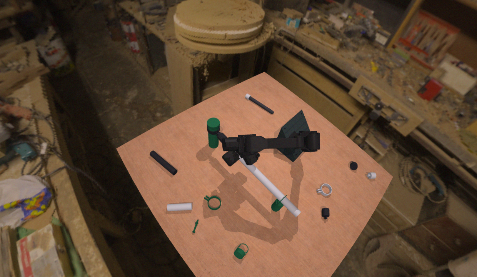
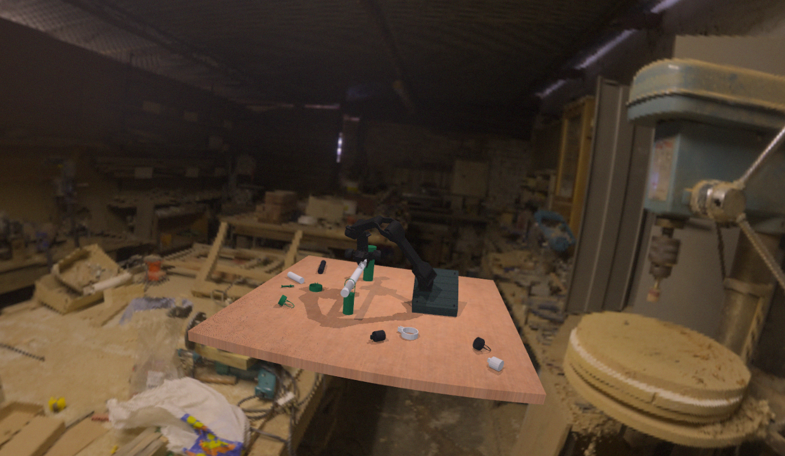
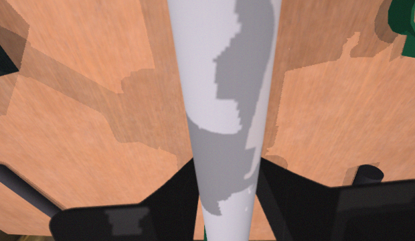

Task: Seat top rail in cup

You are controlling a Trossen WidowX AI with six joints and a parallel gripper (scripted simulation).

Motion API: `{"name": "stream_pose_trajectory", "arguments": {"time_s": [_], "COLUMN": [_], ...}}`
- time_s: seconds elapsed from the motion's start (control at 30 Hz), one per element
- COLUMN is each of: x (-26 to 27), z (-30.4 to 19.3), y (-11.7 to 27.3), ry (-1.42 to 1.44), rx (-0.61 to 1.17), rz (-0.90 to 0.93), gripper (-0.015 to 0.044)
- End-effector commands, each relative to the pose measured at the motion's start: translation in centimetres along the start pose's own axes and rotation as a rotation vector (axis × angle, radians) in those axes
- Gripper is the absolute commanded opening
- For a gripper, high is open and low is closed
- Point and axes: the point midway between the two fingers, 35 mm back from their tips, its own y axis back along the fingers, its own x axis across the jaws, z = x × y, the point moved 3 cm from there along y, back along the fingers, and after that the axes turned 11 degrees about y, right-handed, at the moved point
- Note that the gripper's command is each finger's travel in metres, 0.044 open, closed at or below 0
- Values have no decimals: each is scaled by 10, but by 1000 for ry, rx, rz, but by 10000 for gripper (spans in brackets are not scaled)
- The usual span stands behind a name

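Observation:
The white rail slants from the gripper through the loop on the short green post, its far end sticking out past it. The big green post stands upright under its green cap. The black brace band sits just below that cap, and its rail-end cup points toward the arm. My gripper is shut on the rail. The arm hides the rail's cut end in the top view, so I cannot tell whether it is in the cup.
The dark base stands right of the posts. A black tube, a white tube and a green loop cap lie on the left and front. A white band and a black cup lie on the right.

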Motion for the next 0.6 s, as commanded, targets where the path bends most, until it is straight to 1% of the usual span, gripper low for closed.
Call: {"name": "stream_pose_trajectory", "arguments": {"time_s": [0.0,0.2,0.57], "x": [0,0,0], "z": [0,0,2], "y": [0,0,3], "ry": [0,0,0], "rx": [0,0,0], "rz": [0,0,0], "gripper": [0,0,289]}}
